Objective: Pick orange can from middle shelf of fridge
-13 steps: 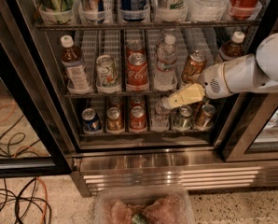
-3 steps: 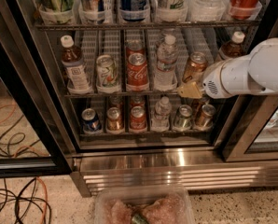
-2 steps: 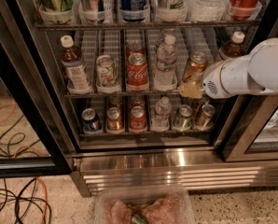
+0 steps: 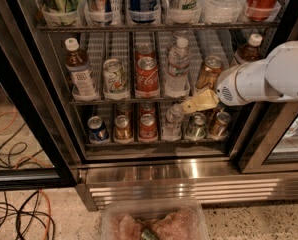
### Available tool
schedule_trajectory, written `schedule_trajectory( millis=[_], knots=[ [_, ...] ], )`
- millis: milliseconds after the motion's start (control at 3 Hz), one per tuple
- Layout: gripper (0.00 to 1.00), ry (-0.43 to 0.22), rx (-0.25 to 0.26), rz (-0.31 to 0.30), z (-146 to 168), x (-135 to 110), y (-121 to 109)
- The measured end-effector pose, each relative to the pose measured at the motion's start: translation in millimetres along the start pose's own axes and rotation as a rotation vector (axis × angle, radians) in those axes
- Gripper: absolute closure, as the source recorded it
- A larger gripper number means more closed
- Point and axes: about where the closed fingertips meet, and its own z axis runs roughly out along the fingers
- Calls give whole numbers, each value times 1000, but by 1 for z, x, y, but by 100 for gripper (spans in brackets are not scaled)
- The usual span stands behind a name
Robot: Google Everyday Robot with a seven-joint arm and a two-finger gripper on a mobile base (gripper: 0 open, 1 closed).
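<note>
camera view: gripper [image 4: 190, 105] below orange can [image 4: 210, 72]

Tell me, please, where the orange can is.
The orange can stands on the middle shelf, right of the water bottle, with the end effector just below it.

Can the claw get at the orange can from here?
Probably yes: the claw sits just below the orange can, at the front edge of the middle shelf, with nothing in front of the can.
</note>
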Motion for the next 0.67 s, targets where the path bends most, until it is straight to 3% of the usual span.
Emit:
schedule_trajectory(
  millis=[333, 667],
  knots=[
    [0, 0, 0, 0, 0, 0, 0],
    [0, 10, 55, 9, 1, 0, -1]
  ],
)
